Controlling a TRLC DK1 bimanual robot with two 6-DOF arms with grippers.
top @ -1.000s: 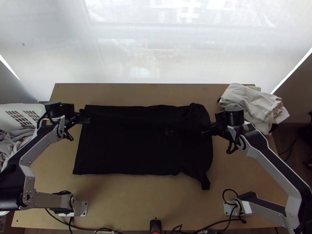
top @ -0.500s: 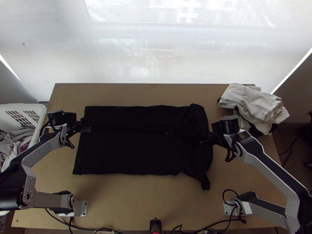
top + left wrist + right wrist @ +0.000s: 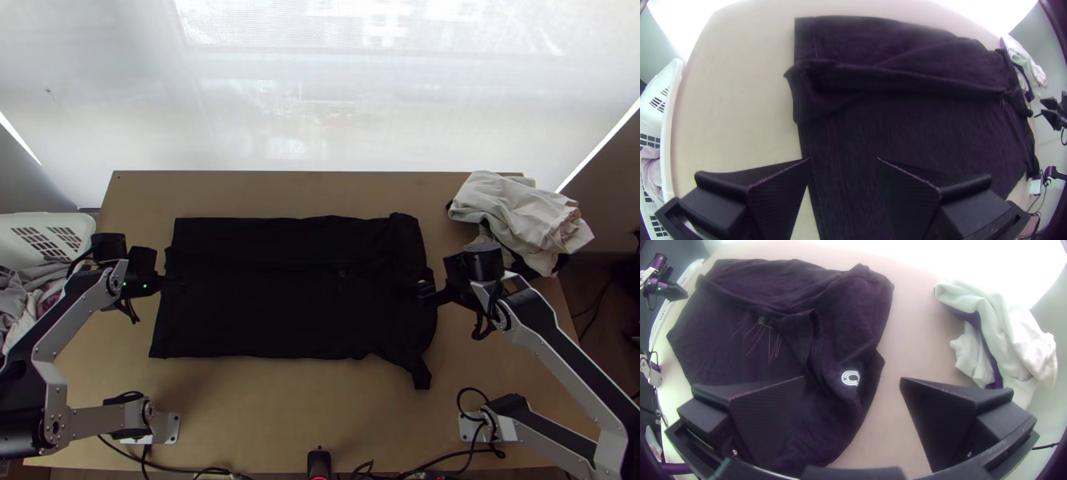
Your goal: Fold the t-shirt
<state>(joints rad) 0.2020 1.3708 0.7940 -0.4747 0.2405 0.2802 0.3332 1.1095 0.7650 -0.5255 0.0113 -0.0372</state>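
The black t-shirt [image 3: 296,304] lies on the table with its far part folded over along a long band and its right end bunched. My left gripper [image 3: 178,286] is at the shirt's left edge, and my right gripper [image 3: 428,290] is at its right end. In the left wrist view, the left gripper [image 3: 844,160] stands open above the edge of the shirt [image 3: 907,133], with no cloth between its fingers. The right wrist view has the right gripper [image 3: 852,378] open over the shirt's edge [image 3: 849,329], near a small white logo [image 3: 851,378].
A heap of white and dark cloth [image 3: 520,216] lies at the table's far right corner. A white basket [image 3: 48,224] holding grey cloth stands off the left side. Bare wood [image 3: 264,408] runs along the near side of the table.
The left gripper has moved toward the table's near side and stands clear of the folded band. The right gripper has also come nearer, and the white logo now shows beside it.
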